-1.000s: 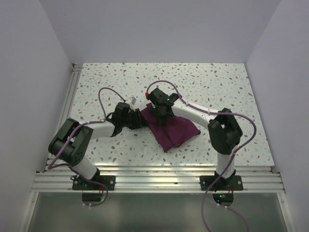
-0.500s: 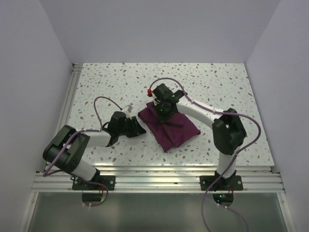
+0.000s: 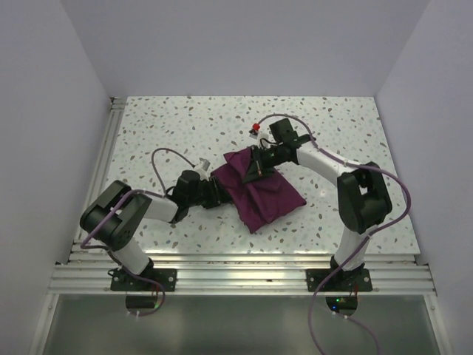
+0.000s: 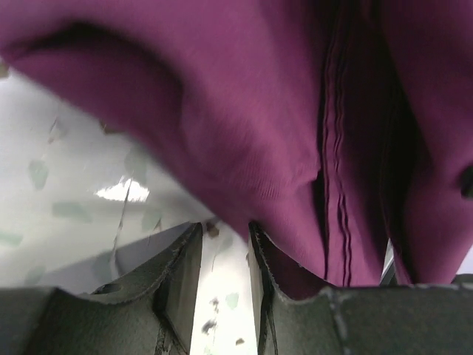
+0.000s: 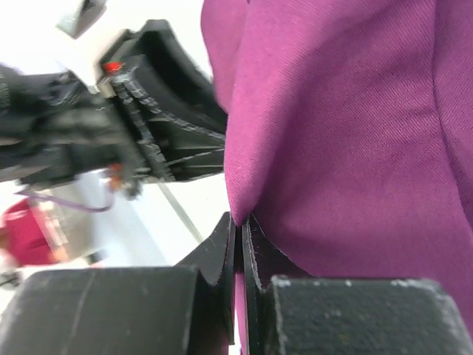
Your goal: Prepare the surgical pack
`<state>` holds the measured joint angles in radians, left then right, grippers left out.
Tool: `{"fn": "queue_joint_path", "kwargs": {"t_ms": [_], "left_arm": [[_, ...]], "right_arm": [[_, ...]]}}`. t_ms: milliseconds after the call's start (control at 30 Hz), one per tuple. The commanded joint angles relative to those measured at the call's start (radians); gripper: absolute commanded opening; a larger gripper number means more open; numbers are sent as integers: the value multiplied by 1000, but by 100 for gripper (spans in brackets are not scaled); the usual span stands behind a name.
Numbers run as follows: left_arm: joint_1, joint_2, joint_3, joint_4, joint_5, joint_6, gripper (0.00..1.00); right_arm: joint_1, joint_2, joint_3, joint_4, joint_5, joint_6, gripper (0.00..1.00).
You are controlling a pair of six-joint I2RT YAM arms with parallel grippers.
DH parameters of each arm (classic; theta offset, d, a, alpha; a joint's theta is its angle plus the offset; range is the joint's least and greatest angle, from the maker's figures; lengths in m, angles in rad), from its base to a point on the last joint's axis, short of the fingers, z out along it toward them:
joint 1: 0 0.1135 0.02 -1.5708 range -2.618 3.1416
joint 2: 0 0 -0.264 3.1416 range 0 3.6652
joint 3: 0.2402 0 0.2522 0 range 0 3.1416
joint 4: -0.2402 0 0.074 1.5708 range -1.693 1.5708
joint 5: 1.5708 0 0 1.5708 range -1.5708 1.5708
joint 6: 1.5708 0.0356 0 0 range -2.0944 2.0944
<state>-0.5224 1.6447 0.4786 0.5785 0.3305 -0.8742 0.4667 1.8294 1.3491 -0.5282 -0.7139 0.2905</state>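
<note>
The surgical pack [image 3: 262, 194] is a plum-purple cloth bundle lying loosely folded at the middle of the speckled table. My right gripper [image 3: 256, 167] is shut on a fold at its back left corner and holds that fold raised; in the right wrist view the cloth [image 5: 347, 133] is pinched between the shut jaws of the gripper [image 5: 240, 222]. My left gripper [image 3: 215, 195] lies low at the bundle's left edge. In the left wrist view this gripper [image 4: 222, 237] is open, with table showing in its gap and cloth [image 4: 259, 126] hanging just over the fingertips [image 4: 260, 259].
The speckled table [image 3: 162, 133] is walled on the left, back and right. Aluminium rails run along the near edge [image 3: 244, 275] and the left edge [image 3: 112, 140]. My left arm's wrist [image 5: 140, 118] shows close beside the raised fold in the right wrist view.
My right gripper has risen, lifting a fold of the cloth with it. My left gripper has come back right to the bundle's left edge.
</note>
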Motion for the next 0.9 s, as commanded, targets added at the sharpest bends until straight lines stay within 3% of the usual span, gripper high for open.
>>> {"fn": "queue_joint_path", "kwargs": {"t_ms": [0,267,533,867], "left_arm": [[-8,52,43,47,-22,-9,36],[-7,118,106,72,64,-43,33],[-2,6,-17,93,136,-89,33],[28,87,-15,191,531,-172,30]], "right_arm": [[-34,-15,-56,218,-257,153,0],[-82,39,-125,391,-312,295,0],[-111,73,-119,413,-308,308,0],[-125,76,-116,418,-317,305,0]]}}
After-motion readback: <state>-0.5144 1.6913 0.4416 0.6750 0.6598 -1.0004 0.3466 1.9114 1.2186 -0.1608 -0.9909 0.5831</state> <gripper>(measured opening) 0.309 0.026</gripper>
